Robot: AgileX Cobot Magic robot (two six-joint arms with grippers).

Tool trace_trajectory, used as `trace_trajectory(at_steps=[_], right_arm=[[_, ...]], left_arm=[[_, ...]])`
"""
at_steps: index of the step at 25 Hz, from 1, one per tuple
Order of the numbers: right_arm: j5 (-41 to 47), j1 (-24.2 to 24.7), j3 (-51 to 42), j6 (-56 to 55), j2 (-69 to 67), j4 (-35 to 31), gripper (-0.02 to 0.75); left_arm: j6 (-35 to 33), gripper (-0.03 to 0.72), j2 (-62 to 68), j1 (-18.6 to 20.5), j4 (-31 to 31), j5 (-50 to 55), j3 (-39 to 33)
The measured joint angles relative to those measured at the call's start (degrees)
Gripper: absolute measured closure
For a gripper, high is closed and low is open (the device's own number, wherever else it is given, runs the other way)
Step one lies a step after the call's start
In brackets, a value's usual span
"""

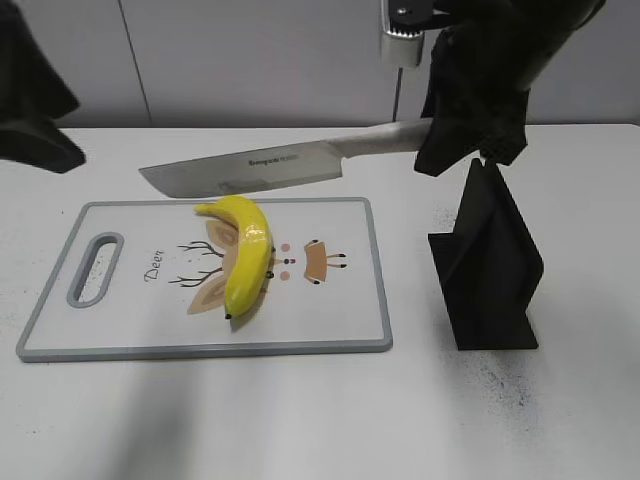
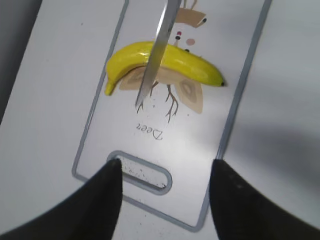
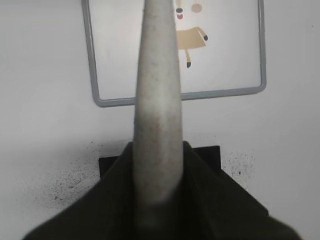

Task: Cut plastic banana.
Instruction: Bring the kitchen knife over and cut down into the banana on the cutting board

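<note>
The plastic banana (image 1: pixel 245 262) is glossy yellow and whole. It lies on the white cutting board (image 1: pixel 120 330) near its middle; it also shows in the left wrist view (image 2: pixel 185 62). My right gripper (image 1: pixel 455 140) is shut on the handle of a steel knife (image 1: pixel 250 168), and holds the blade level above the banana's far end. In the left wrist view the blade (image 2: pixel 156 55) crosses over the banana. In the right wrist view the handle (image 3: pixel 157 110) fills the middle. My left gripper (image 2: pixel 164 172) is open and empty, above the board's handle end.
A black knife stand (image 1: pixel 487 265) stands on the table to the right of the board, below my right gripper. The board's handle slot (image 1: pixel 95 268) is at its left end. The white table (image 1: pixel 300 420) extends in front of the board.
</note>
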State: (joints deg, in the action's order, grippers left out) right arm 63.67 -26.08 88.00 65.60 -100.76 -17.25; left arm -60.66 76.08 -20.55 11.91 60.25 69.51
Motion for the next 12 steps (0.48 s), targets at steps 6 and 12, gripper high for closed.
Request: trace_trajectory(at_steps=[6,12], right_arm=[[2.9,0.0,5.9,5.8,-5.2,-4.1,0.575],[2.9,0.0,8.0,6.9,-7.9,-4.8,0.575]], left_arm=[[-1.1,0.156,13.2,-1.8,-1.6,1.8,8.8],[-3.4,0.165,19.3,-1.8,-2.3,2.6,10.4]])
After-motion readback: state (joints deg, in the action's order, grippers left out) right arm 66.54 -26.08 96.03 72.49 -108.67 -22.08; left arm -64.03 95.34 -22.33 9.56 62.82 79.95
